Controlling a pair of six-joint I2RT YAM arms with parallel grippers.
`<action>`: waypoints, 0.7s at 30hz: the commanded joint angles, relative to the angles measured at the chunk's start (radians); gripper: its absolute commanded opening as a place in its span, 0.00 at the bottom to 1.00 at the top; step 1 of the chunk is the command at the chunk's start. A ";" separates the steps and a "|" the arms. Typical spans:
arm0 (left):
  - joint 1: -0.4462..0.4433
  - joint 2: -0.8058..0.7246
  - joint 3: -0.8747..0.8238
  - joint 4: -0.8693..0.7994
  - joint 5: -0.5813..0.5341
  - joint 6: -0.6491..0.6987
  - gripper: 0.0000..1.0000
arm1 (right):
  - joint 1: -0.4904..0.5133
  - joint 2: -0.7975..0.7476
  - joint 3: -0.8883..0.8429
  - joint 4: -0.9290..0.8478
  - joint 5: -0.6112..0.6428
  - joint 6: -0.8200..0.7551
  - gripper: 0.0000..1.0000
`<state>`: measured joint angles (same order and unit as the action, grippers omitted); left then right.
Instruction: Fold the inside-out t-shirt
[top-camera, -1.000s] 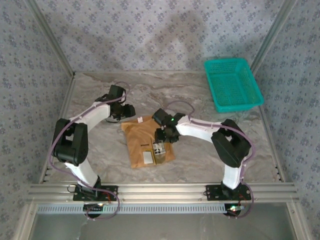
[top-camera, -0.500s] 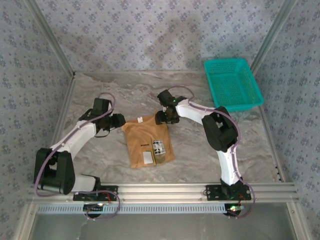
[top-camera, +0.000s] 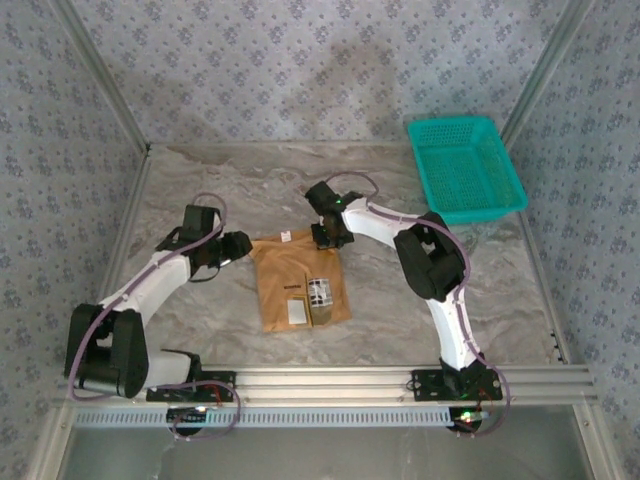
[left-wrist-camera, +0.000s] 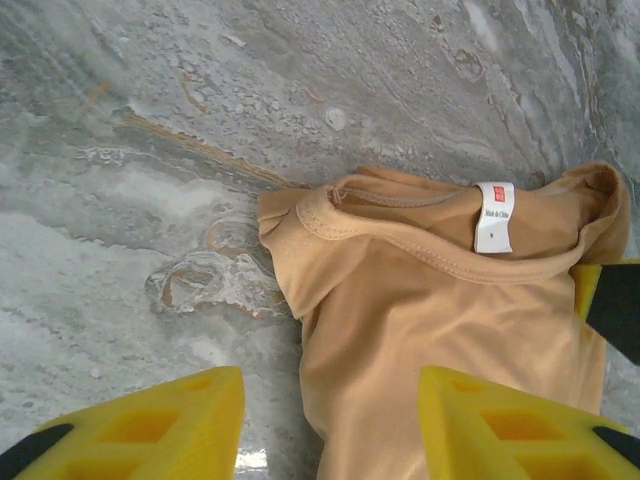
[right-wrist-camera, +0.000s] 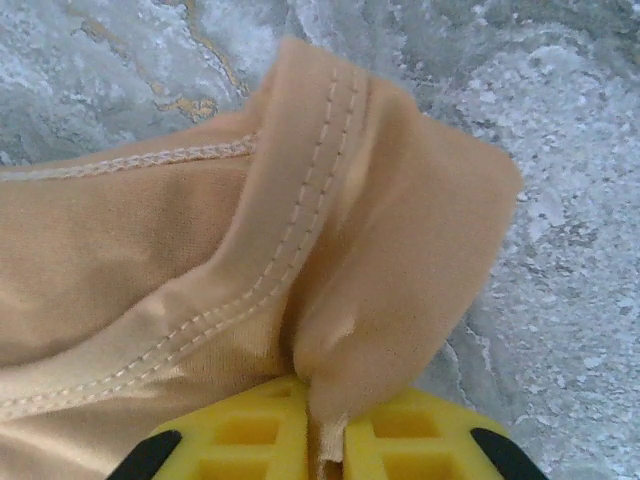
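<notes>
The orange-tan t-shirt (top-camera: 298, 282), folded into a rectangle, is laid around the middle of the bench (top-camera: 200, 190). Its far right corner is pinched in the tightly closed right hand (right-wrist-camera: 325, 445). The left hand (left-wrist-camera: 330, 430) is held partly open over the far left corner, with nothing gripped.

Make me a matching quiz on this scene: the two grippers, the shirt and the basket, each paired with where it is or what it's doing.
Things:
1. left gripper
2. right gripper
3. t-shirt
4. teal basket

Places or states:
A. at the far right corner of the table
B. shut on the t-shirt's far right corner
C. open at the t-shirt's left edge, holding nothing
D. lying folded mid-table

Pairs: 1-C, 2-B, 3-D, 4-A
</notes>
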<state>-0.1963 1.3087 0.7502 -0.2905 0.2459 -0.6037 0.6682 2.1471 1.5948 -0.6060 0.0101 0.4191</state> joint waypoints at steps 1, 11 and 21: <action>0.005 0.046 -0.022 0.117 0.083 -0.046 0.53 | -0.027 -0.039 -0.089 0.033 -0.063 0.006 0.10; -0.008 0.273 0.020 0.360 0.165 -0.039 0.49 | -0.045 -0.056 -0.113 0.077 -0.123 -0.019 0.09; -0.087 0.470 0.119 0.393 0.154 -0.002 0.45 | -0.050 -0.056 -0.105 0.065 -0.138 -0.025 0.09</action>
<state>-0.2634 1.7458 0.8417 0.0811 0.3874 -0.6289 0.6201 2.0830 1.4834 -0.5186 -0.0990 0.4095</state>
